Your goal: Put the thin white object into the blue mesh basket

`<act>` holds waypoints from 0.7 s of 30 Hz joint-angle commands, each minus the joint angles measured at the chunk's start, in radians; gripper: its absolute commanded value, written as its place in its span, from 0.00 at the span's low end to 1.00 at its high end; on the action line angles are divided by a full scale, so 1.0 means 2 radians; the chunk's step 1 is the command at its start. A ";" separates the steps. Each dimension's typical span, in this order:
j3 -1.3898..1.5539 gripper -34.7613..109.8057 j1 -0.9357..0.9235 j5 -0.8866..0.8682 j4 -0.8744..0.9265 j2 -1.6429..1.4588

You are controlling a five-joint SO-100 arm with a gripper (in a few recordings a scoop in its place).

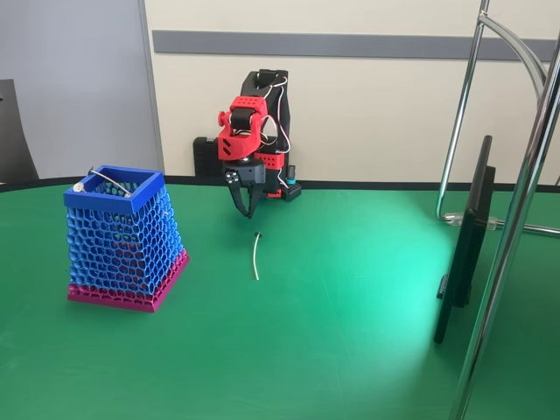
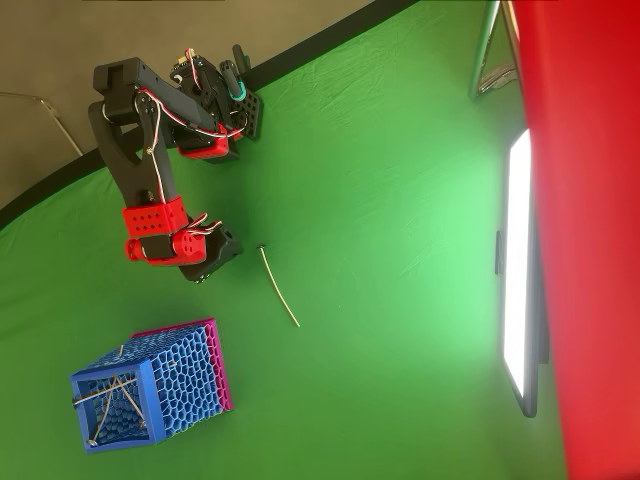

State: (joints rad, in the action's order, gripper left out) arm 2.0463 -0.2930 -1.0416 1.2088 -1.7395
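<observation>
The arm [image 1: 254, 122] is showing black links with red printed joint housings, white and red cables looping alongside, and a black pincer [image 1: 248, 203].

In the overhead view the gripper's [image 2: 205, 268] fingertips are visible beneath its own black body, pressed together and shut. In the fixed view, the chrome stand [image 1: 525, 175] at 3 o'clock is cut off by the top, right and bottom edges.

Blue honeycomb basket [image 1: 122, 236], magenta base; white strip [image 1: 255, 255]; green table [image 1: 332, 332].
</observation>
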 commanded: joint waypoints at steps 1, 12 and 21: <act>-0.029 0.25 -0.006 0.003 -0.002 0.012; -0.051 0.34 0.015 -0.016 -0.023 0.062; -0.041 0.36 0.041 -0.031 -0.068 0.093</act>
State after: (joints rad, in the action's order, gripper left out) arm 1.9712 -0.2224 -1.0968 1.1014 -1.5539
